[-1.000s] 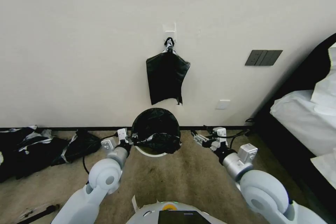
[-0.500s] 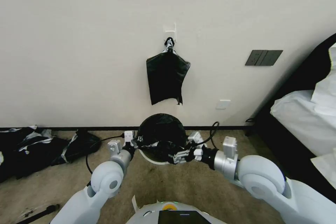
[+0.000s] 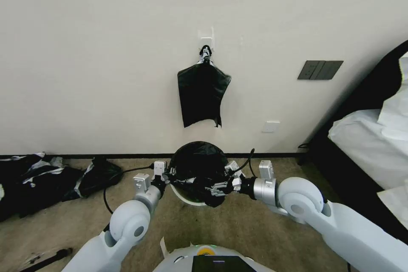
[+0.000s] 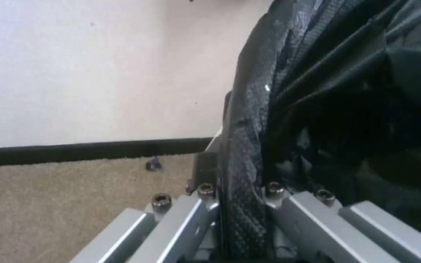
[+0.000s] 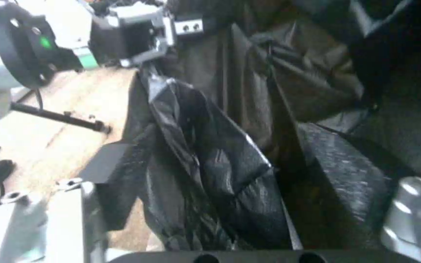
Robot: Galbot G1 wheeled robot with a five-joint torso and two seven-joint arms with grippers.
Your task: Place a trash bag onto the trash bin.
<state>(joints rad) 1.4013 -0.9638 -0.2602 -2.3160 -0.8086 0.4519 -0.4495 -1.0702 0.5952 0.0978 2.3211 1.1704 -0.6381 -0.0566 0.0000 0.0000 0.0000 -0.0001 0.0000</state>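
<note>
You have the trash bag (image 3: pixel 196 165) draped inside the trash bin (image 3: pixel 187 197) on the carpet (image 3: pixel 238 225) by the wall. Your left gripper (image 3: pixel 169 175) is clamped on the bag's left edge (film between its fingers); your right gripper (image 3: pixel 216 188) straddles the near edge, jaws apart.

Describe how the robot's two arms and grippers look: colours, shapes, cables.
Both arms have glossy white-grey shells with big rounded joints, then silver cylindrical wrists. The left gripper and right gripper are built of grey metal bars with hex bolts and black textured pads. Small white boxes sit at each wrist, and black cables loop from them.
</note>
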